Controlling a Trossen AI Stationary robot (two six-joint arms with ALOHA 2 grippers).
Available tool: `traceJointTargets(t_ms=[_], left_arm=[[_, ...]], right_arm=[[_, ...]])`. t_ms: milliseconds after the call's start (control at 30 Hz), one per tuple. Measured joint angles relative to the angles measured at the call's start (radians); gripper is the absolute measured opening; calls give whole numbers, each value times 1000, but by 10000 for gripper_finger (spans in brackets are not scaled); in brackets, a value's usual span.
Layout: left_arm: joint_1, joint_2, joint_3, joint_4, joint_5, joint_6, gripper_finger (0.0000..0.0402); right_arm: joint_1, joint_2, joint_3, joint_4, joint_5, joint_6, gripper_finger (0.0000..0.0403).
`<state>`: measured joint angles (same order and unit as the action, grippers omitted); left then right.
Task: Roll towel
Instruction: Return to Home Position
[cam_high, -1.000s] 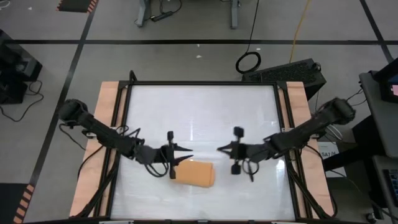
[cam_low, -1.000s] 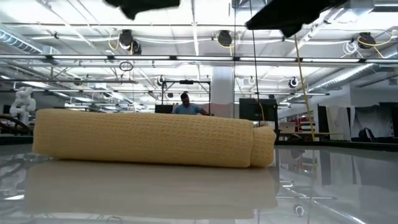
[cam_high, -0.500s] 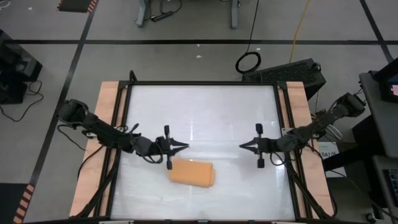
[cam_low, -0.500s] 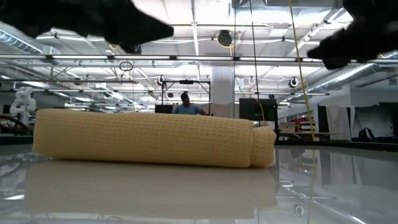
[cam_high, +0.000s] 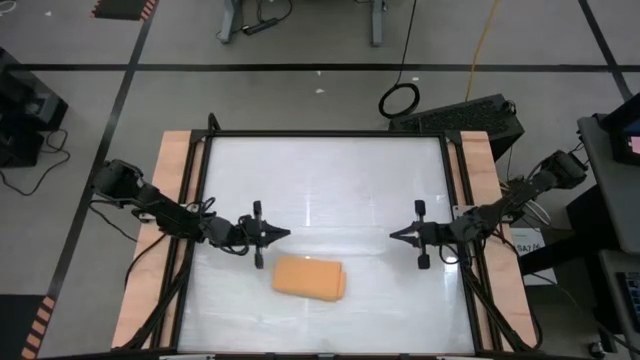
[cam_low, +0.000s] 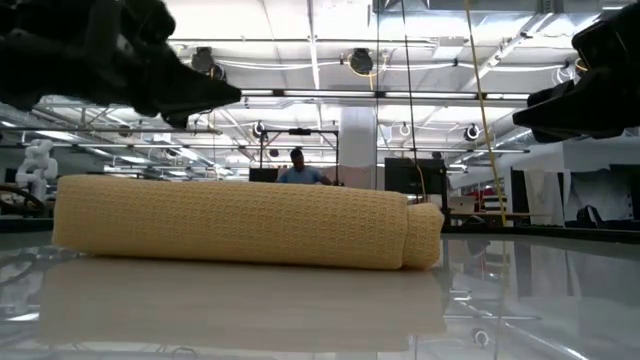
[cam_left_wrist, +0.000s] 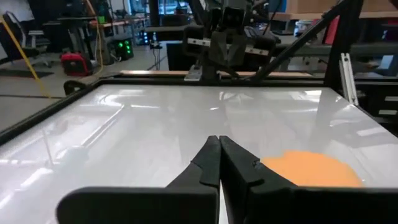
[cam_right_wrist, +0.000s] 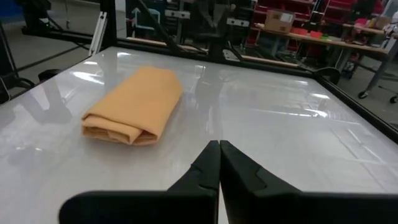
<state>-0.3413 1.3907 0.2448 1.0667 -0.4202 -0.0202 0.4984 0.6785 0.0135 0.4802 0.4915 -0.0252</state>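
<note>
The orange-tan towel (cam_high: 309, 277) lies rolled up on the white tabletop, near the front middle; the low view shows the towel (cam_low: 240, 224) as a long roll resting on its side. My left gripper (cam_high: 286, 234) is shut, clear of the table, a little left of and beyond the roll. My right gripper (cam_high: 393, 235) is shut too, well off to the roll's right. In the wrist views the shut left gripper (cam_left_wrist: 219, 140) and the shut right gripper (cam_right_wrist: 219, 144) hold nothing; the towel (cam_right_wrist: 133, 104) lies apart from both.
A black frame (cam_high: 325, 133) borders the white tabletop, with wooden strips (cam_high: 172, 180) along its left and right sides. Bare tabletop stretches beyond the roll toward the far edge. In the room behind the table a person (cam_low: 298, 168) shows far off.
Both grippers have drawn back from the roll, the left toward the table's left edge, the right toward the right edge, and both sank lower in the low view. The left gripper's fingers have shut. The rolled towel has stayed where it was.
</note>
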Motion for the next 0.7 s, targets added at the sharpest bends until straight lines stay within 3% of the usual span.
traceJointTargets(t_ms=[333,700], left_arm=[[-55,-3,-240,315,-33,-49,3],[-59,-95,-240,269,5,92,3]], right_arm=[[0,-22,0,2,5,-27,0],[-2,-126,0,-47,5,-69,0]])
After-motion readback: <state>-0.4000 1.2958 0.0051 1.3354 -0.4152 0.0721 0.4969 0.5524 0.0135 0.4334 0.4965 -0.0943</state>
